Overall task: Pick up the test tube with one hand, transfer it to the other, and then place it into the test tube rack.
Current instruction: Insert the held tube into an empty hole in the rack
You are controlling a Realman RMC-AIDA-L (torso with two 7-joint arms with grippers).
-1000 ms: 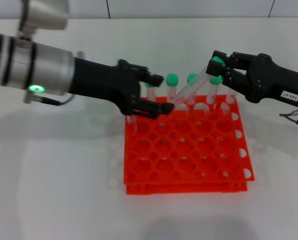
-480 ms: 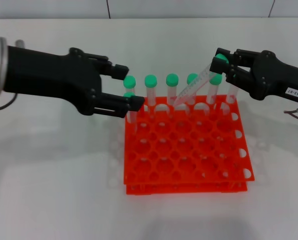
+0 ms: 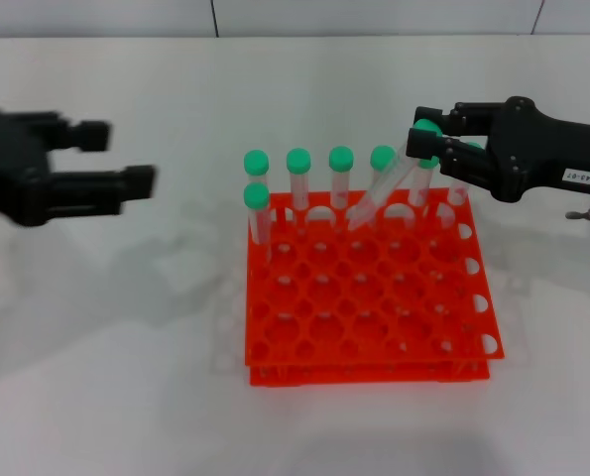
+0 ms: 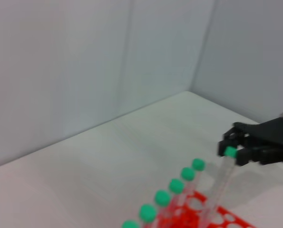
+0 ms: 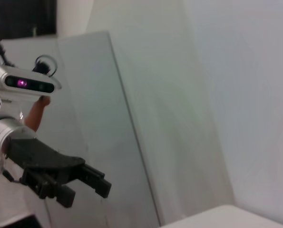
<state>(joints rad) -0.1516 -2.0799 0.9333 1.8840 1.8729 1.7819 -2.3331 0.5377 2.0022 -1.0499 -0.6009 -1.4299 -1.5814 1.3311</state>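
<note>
My right gripper (image 3: 422, 130), the black one with the white label, is shut on the green cap of the test tube (image 3: 384, 188). The tube is tilted, with its lower end at a hole in the back row of the orange-red rack (image 3: 374, 374). My left gripper (image 3: 121, 159) is open and empty, far left of the rack above the table. The left wrist view shows the right gripper (image 4: 234, 151) holding the tube (image 4: 219, 183) over the rack (image 4: 212, 219). The right wrist view shows the open left gripper (image 5: 86, 185) far off.
Several other green-capped tubes stand upright in the rack's back row (image 3: 298, 183) and one in the left column (image 3: 257, 210). Most rack holes are unfilled. The white table (image 3: 106, 337) surrounds the rack, with a wall behind.
My left gripper has pulled away from the rack to the far left, open. My right gripper kept hold of the tube, which now stands steeper with its lower end at the rack.
</note>
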